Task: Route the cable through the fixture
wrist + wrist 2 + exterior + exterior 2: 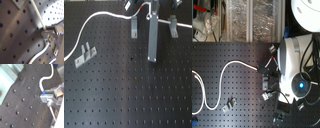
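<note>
The white cable (94,22) runs from the first exterior view's left edge up in an arc to the top middle, where a short red band (140,9) shows on it. My gripper (150,12) is shut on the cable there. Both wrist views show the cable (38,15) (43,81) entering the closed grey fingers (51,29) (48,96). In the second exterior view the cable (227,67) loops across the left of the board to my gripper (266,70). The fixture, a small metal clip (85,55) (229,104), stands apart from the cable and far from the gripper.
A black perforated board (129,95) carries everything. Upright grey metal pieces (134,26) (153,40) (173,27) stand on either side of the gripper. The white robot arm (294,60) fills the second exterior view's right. A grey metal block (7,79) lies close in the second wrist view.
</note>
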